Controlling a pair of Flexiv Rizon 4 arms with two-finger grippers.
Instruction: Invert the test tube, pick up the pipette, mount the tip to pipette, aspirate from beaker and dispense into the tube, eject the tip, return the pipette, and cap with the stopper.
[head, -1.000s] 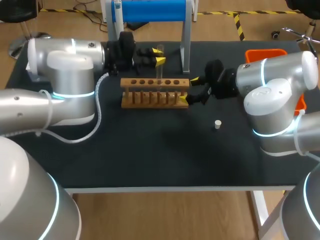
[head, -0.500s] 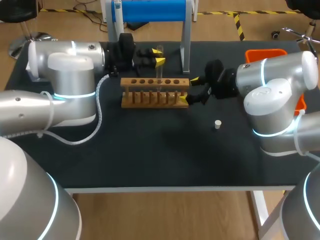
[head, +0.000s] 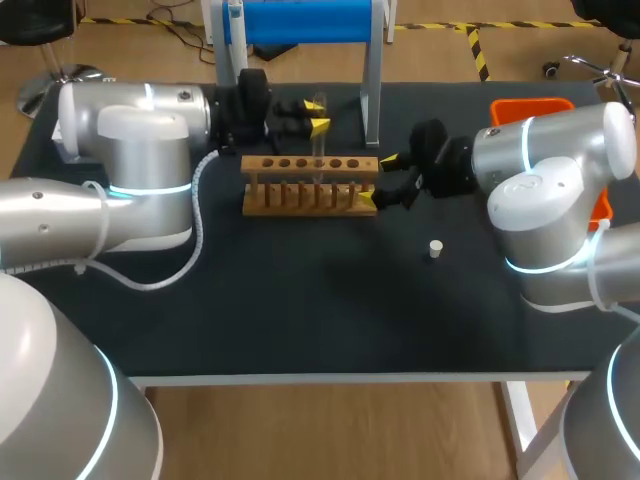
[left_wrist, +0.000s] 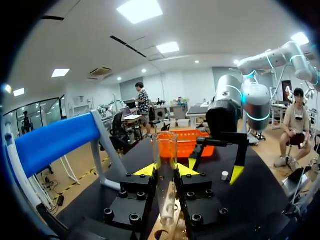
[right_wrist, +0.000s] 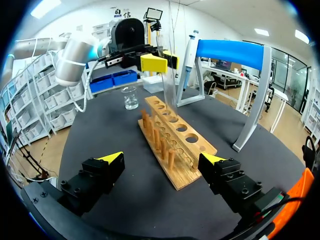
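A clear test tube (head: 320, 135) stands upright, mouth up, with my left gripper (head: 316, 111) shut on its upper part. Its lower end reaches the top board of the wooden rack (head: 310, 184). In the left wrist view the tube (left_wrist: 165, 175) sits between the yellow tips of the left gripper (left_wrist: 166, 171). My right gripper (head: 379, 180) is open, one finger on each side of the rack's right end without touching it. The right wrist view shows that rack (right_wrist: 172, 135) ahead of the right gripper (right_wrist: 162, 161), with the tube (right_wrist: 168, 85) near its middle. A white stopper (head: 435, 247) lies on the mat.
A blue-topped stand (head: 300, 22) rises behind the rack, and a pipette (right_wrist: 188, 55) hangs on it. A small glass beaker (right_wrist: 130, 97) stands on the mat beyond the rack. An orange bin (head: 528, 108) sits at the table's right rear.
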